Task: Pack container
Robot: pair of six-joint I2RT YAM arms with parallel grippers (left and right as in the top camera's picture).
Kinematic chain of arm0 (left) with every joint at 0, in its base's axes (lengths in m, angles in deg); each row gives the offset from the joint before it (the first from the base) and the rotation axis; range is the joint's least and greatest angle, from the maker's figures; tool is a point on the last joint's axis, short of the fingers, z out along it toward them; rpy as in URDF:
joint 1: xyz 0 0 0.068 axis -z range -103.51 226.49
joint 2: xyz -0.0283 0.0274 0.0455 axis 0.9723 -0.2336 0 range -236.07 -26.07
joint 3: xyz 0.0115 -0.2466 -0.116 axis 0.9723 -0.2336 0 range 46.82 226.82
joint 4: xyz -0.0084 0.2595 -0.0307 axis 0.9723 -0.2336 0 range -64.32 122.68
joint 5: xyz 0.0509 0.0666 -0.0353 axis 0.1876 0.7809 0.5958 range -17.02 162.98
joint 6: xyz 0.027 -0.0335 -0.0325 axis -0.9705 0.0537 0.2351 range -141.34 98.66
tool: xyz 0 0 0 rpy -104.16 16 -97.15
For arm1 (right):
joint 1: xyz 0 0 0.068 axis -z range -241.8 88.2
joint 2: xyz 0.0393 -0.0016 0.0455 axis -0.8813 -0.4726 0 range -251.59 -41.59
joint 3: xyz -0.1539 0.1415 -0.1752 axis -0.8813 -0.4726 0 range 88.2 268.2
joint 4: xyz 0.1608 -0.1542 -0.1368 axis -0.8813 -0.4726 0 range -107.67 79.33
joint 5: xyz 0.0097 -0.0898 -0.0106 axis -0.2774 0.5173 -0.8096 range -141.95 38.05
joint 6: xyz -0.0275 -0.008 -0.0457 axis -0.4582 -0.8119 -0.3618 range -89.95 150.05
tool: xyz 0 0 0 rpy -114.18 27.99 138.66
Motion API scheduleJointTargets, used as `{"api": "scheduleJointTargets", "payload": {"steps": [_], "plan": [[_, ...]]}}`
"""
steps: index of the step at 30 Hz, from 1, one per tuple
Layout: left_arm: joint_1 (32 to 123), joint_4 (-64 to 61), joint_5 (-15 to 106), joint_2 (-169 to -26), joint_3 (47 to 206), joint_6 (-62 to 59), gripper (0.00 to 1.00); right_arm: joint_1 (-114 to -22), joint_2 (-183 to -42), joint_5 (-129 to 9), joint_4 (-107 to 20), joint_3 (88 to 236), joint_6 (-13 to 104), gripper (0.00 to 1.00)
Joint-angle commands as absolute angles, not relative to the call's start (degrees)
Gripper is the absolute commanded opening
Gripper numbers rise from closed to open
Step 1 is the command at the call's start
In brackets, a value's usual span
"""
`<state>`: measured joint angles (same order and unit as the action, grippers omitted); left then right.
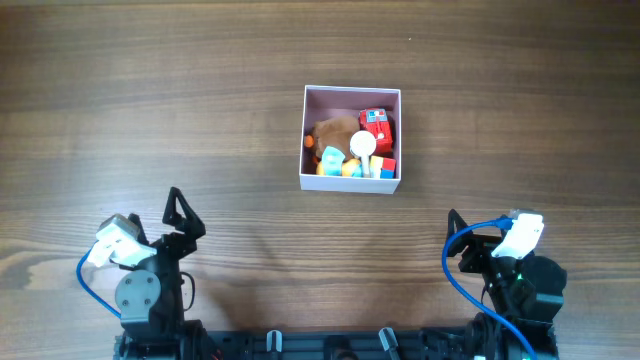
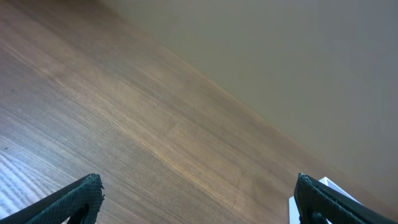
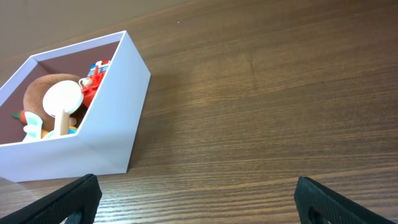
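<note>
1. Two arms sit at the near edge of the worktop (image 1: pixel 150 100), one at each side, with one blue cable looping off the left arm (image 1: pixel 90 285) and one off the right (image 1: pixel 455 285).
2. The left jaws are spread wide. Their two fingertips (image 2: pixel 78 199) show at opposite edges of the left wrist view, with only bare wood between them.
3. The right jaws are spread just as wide. Their two fingertips (image 3: pixel 68 202) are far apart, and nothing is held between them.
4. One container (image 1: pixel 350 184) stands on the worktop, well ahead of both pairs of jaws and apart from them. It lies between the two, somewhat nearer the right pair, and sits ahead and to the left of the right jaws.
5. The container is white outside, darker mauve inside, and open on top.
6. Small toys are heaped inside it:
   - one red block-like toy (image 1: pixel 376 128) in the far right corner
   - one brown plush (image 1: pixel 332 133) on the left
   - one white disc on a stick (image 1: pixel 362 146) in the middle
   - one pale blue piece (image 1: pixel 331 156) toward the near wall
   - some yellow and orange bits, too tangled to count
</note>
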<state>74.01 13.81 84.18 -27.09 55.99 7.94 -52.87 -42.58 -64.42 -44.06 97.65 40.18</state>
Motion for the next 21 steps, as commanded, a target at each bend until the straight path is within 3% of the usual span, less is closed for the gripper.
{"api": "scheduleJointTargets", "payload": {"steps": [1, 21], "plan": [[74.2, 15.9, 83.5, -26.2, 53.3, 7.8, 1.0, -53.1, -41.8, -64.9, -44.1, 97.3, 39.2, 1.0], [74.9, 17.7, 83.5, -26.2, 51.6, 7.4, 1.0, -53.1, -41.8, -64.9, -44.1, 97.3, 39.2, 1.0]]}}
